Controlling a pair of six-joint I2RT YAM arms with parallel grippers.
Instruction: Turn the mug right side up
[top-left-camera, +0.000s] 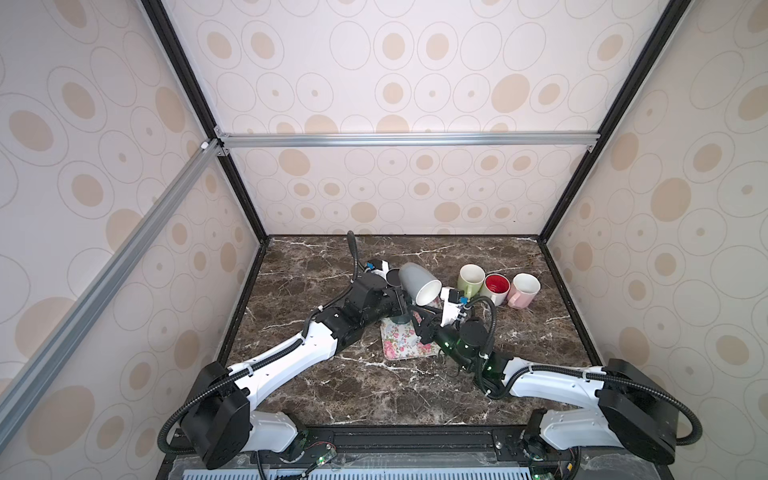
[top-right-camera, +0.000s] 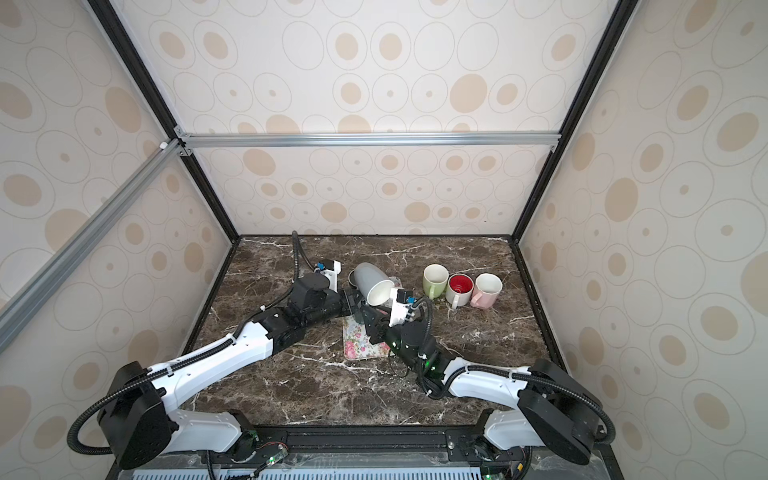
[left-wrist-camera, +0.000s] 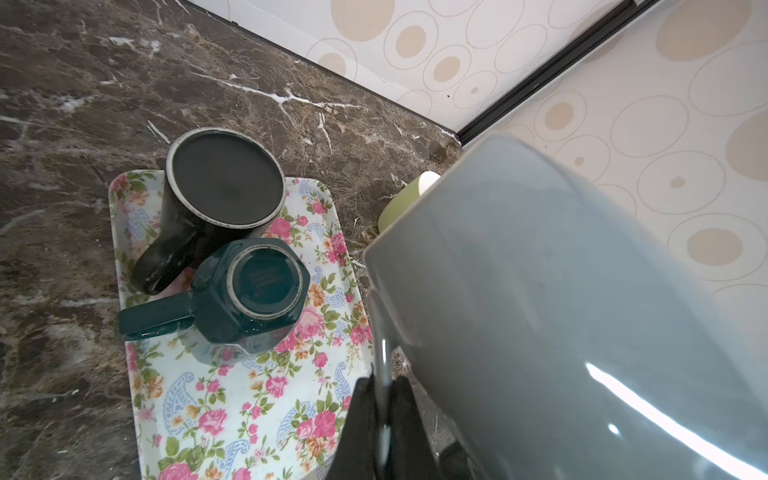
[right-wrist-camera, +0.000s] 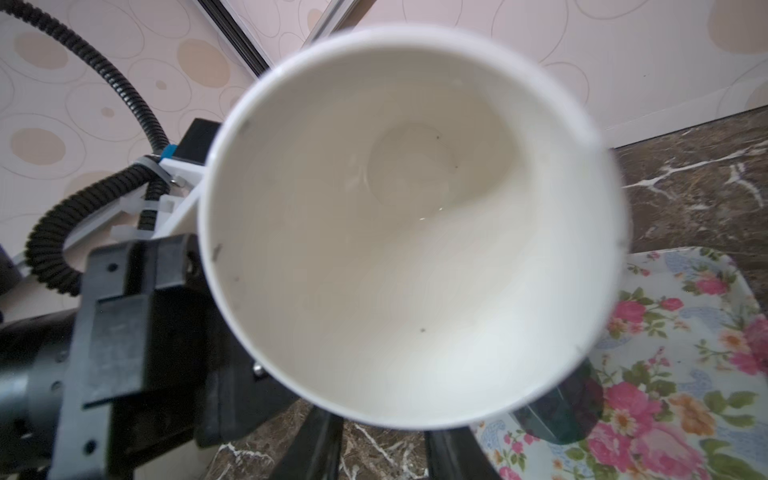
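Note:
A grey mug (top-left-camera: 417, 282) with a white inside hangs tilted in the air above the floral tray (top-left-camera: 399, 345), its mouth turned sideways toward the right arm. My left gripper (left-wrist-camera: 384, 415) is shut on the mug's thin handle; the grey wall (left-wrist-camera: 561, 311) fills much of the left wrist view. In the right wrist view I look straight into the white mouth (right-wrist-camera: 407, 232). My right gripper (right-wrist-camera: 384, 449) sits just below the rim with its two fingers apart and marble showing between them; their tips are hidden behind the mug.
A black mug (left-wrist-camera: 224, 183) and a dark green mug (left-wrist-camera: 257, 291) stand upside down on the tray (left-wrist-camera: 232, 407). To the right, a green mug (top-left-camera: 471, 280), a white mug with a red inside (top-left-camera: 495, 287) and a pink mug (top-left-camera: 524, 290) stand upright in a row.

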